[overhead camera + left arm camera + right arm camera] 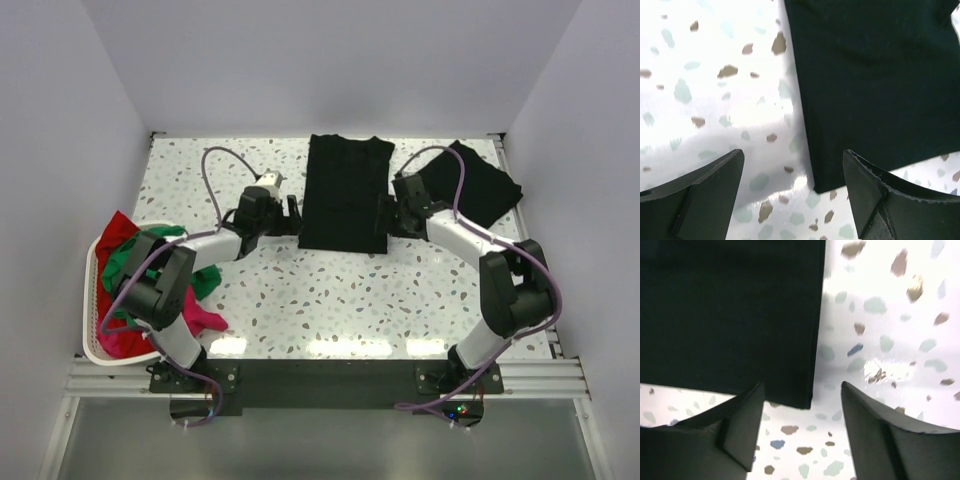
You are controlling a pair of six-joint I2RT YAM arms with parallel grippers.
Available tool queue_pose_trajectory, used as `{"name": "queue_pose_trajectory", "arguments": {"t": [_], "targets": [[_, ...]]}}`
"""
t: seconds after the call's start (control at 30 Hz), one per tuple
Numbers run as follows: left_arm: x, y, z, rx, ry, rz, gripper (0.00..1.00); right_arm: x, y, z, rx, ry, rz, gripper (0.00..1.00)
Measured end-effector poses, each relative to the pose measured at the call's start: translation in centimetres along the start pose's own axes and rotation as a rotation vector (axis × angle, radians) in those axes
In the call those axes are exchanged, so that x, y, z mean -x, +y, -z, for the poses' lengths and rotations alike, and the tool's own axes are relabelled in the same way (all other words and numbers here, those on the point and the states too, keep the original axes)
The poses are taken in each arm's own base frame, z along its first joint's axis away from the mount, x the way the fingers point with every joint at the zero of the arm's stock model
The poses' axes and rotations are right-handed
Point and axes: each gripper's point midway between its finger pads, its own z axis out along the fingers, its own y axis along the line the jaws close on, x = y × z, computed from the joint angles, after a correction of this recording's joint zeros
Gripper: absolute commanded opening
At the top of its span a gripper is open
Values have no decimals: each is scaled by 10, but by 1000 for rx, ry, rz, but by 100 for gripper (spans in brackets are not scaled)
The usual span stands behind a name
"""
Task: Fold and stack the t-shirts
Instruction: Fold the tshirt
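Note:
A black t-shirt (pixel 346 192) lies flat in a long folded strip at the table's middle back. My left gripper (pixel 296 218) is open and empty at its near left corner; the left wrist view shows that corner (pixel 827 187) between the spread fingers (pixel 700 195). My right gripper (pixel 384 215) is open and empty at its near right corner, which the right wrist view shows (pixel 802 402) between its fingers (pixel 875 435). A second black t-shirt (pixel 483 184) lies folded at the back right. Green (pixel 128 262), red (pixel 115 228) and magenta (pixel 205 318) shirts are heaped at the left.
A white plastic basket (pixel 90 300) at the table's left edge holds the coloured shirts, some spilling over its rim onto the speckled table (pixel 340 290). White walls close the back and sides.

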Motion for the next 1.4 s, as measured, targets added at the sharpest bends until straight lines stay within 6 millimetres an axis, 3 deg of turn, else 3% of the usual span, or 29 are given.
{"name": "queue_pose_trajectory", "arguments": {"t": [0.1, 0.3, 0.47, 0.7, 0.93, 1.1, 1.2, 1.4], "targets": [[-19, 5, 9, 4, 33, 3, 83, -27, -5, 0, 11, 52, -12, 59], [-33, 0, 22, -22, 40, -4, 83, -47, -6, -1, 38, 79, -23, 54], [-37, -11, 24, -49, 42, -13, 83, -48, -5, 0, 50, 77, -30, 47], [-44, -20, 24, -58, 53, -18, 79, -48, -1, -1, 68, 77, -33, 46], [-65, -14, 16, -11, 105, -27, 70, -53, -2, -5, 67, 94, -32, 44], [-64, -15, 12, 1, 104, -34, 68, -61, -4, -11, 56, 120, -31, 41], [-64, -15, 9, 0, 103, -34, 64, -63, -5, -13, 52, 129, -31, 37], [-65, -20, 3, -25, 100, -32, 42, -66, -5, -16, 51, 138, -33, 21]]}}
